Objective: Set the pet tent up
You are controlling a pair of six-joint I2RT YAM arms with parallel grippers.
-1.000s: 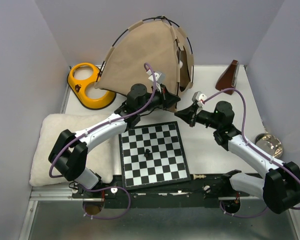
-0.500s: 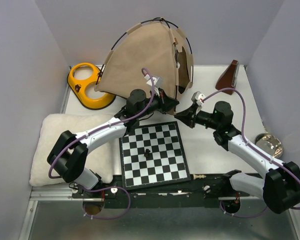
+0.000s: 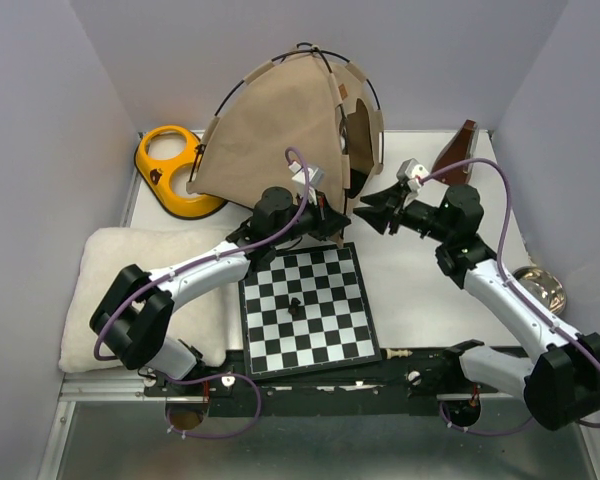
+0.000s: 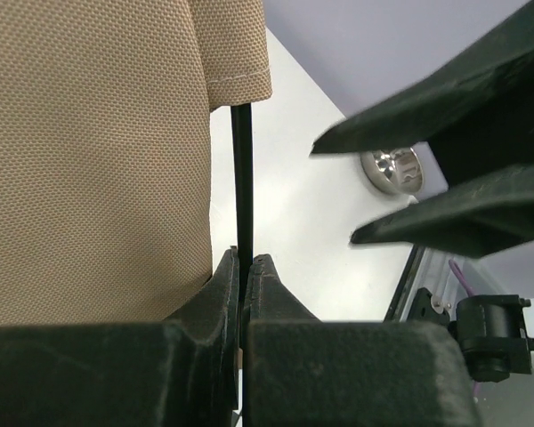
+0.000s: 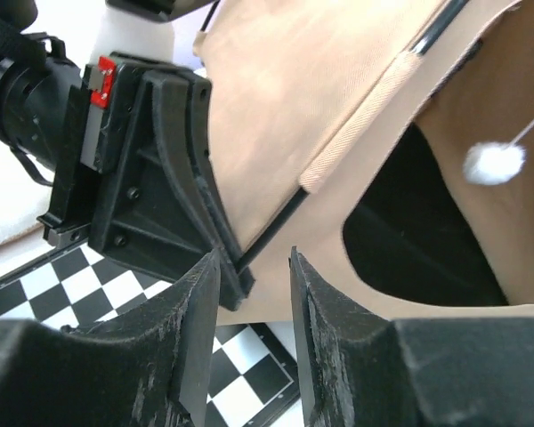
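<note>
Left fingers are clamped on the thin black pole at the near right corner of the pet tent. Right fingers hang spread apart just right of them, gripping nothing.

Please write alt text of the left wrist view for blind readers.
The left gripper, jaws shut, pinches the thin black pole of the pet tent beside its tan fabric. The right gripper, jaws open, hangs at upper right over the table.
</note>
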